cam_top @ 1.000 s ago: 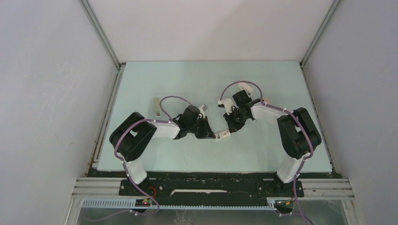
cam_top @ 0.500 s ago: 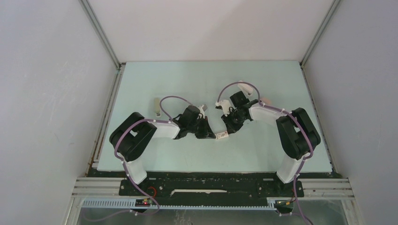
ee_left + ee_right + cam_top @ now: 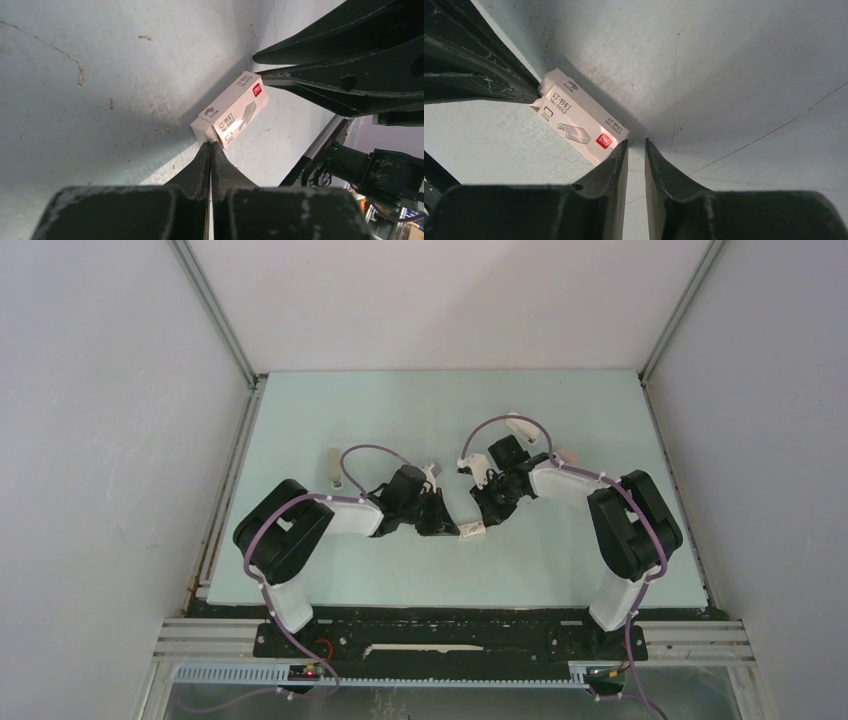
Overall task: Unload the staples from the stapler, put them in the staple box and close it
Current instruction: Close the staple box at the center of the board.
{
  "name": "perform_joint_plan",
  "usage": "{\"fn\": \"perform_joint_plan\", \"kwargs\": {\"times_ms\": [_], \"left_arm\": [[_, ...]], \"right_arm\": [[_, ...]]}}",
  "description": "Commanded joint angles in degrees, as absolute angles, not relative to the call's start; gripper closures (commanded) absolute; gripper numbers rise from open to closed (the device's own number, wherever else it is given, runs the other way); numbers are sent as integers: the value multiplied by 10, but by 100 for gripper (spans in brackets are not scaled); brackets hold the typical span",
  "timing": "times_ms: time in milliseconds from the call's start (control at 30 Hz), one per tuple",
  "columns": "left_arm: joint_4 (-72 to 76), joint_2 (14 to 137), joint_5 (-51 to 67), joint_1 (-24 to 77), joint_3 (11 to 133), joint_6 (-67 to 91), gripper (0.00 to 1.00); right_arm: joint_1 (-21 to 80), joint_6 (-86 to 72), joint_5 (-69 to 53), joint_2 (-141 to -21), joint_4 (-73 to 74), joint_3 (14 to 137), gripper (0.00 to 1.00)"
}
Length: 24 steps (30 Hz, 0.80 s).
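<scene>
No stapler can be made out in any view. A small white box of staples with a red mark (image 3: 472, 529) lies on the pale green table (image 3: 420, 410) between my two grippers. My left gripper (image 3: 447, 525) is shut, and its tips (image 3: 210, 144) touch the box's (image 3: 231, 109) near end. My right gripper (image 3: 490, 508) is open by only a narrow gap (image 3: 636, 141) with nothing in it. Its left finger (image 3: 611, 165) touches the red-marked end of the box (image 3: 580, 124).
A small grey oblong thing (image 3: 334, 466) lies on the table behind my left arm; I cannot tell what it is. A small pinkish thing (image 3: 566, 454) shows behind my right arm. Grey walls close in the table on three sides.
My right gripper has moved a little to the left and front. The white box has slid slightly left with it. My left arm has barely moved.
</scene>
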<state>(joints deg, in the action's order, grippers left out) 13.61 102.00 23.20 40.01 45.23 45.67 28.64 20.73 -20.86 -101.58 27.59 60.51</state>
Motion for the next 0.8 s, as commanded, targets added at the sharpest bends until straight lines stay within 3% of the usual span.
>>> {"fn": "perform_joint_plan", "kwargs": {"times_ms": [0, 767], "left_arm": [[146, 1018, 235, 403, 467, 460, 99], [153, 935, 211, 393, 409, 457, 69]], "right_arm": [[300, 214, -213, -1015, 288, 610, 72], [283, 215, -209, -1021, 297, 617, 71]]}}
